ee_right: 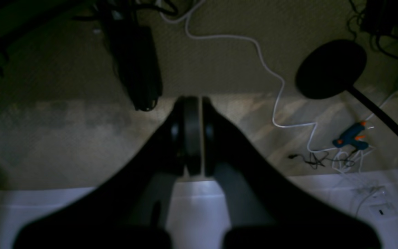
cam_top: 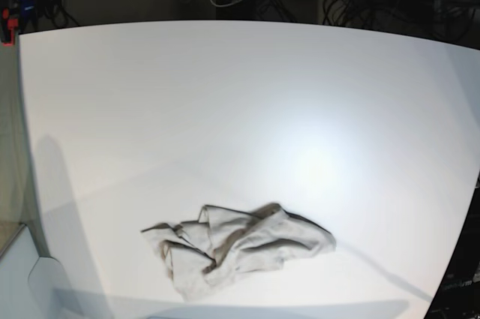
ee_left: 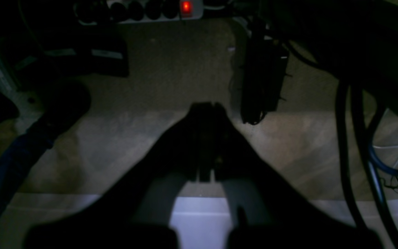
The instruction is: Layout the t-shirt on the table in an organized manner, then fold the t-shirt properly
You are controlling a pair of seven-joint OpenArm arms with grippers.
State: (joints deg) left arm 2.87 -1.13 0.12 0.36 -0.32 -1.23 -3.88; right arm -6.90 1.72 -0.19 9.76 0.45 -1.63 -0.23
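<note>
**Shirt bunched, both arms parked off the desk, nothing started**

The t-shirt (cam_top: pixel 236 248) lay crumpled in a heap near the front edge of the desk (cam_top: pixel 240 94), somewhat left of centre in the base view. Sleeves and neck opening couldn't be told apart in the folds.

Risks as I judged them:
- Layers were stacked on each other, so a pinch into the heap would likely take more than one layer and drag the whole lump instead of opening it.
- No hem or shoulder seam was clearly exposed, so picking a wrong corner would give a twisted layout and a crooked fold after.
- The heap sat close to the desk's near edge, so a pull toward that side could slide cloth off.
- Wrist views were dark and blurred, so they gave poor feedback for a fine grasp.

Pose: only the gripper tips of both arms appeared in the base view, at the far top edge. Both wrist cameras looked down past the desk's edge at the floor, with cables and a lit power strip (ee_left: pixel 157 8) in view. Left gripper (ee_left: pixel 207 107) was clenched, fingers together, holding nothing. Right gripper (ee_right: pixel 193 103) was likewise clenched and empty. Both sat well apart from the shirt.
</note>
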